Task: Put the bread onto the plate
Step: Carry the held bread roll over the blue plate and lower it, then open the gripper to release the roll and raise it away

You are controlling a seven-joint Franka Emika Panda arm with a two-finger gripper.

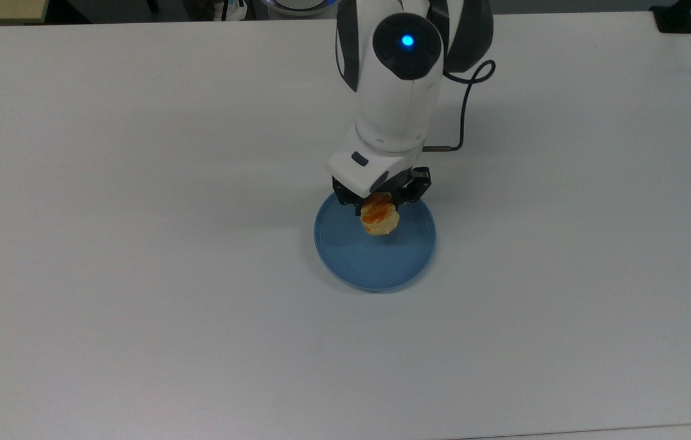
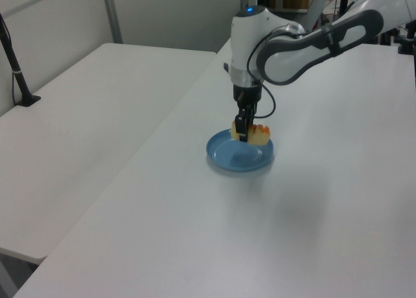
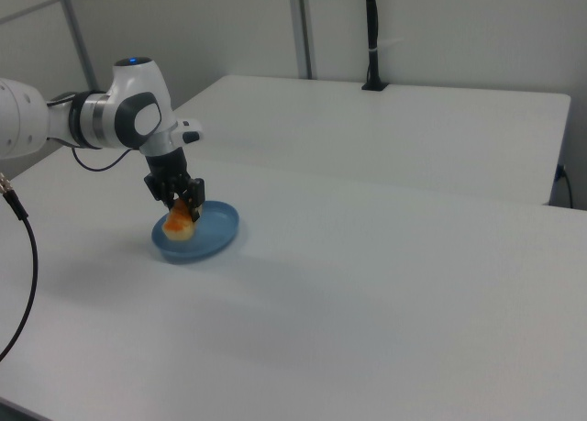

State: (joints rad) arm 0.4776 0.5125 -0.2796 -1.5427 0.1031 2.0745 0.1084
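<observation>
The bread (image 1: 379, 217), a pale-tan bun with orange-glazed lumps, is held in my gripper (image 1: 380, 201), which is shut on it. It hangs over the round blue plate (image 1: 351, 260), above the plate's upper half in the top view. In the left view the bread (image 2: 256, 134) sits just above the plate (image 2: 224, 160), with the black fingers (image 2: 242, 125) clamped on its near side. In the right view the bread (image 3: 178, 223) is low over the plate (image 3: 218, 232), under the gripper (image 3: 182, 205). Whether the bun touches the plate I cannot tell.
The plate rests on a wide white table (image 1: 137, 305). A second white table (image 2: 78, 116) adjoins it on the left view's left, with a black post (image 2: 16, 71) on it. A dark cable (image 1: 465, 116) loops off the arm.
</observation>
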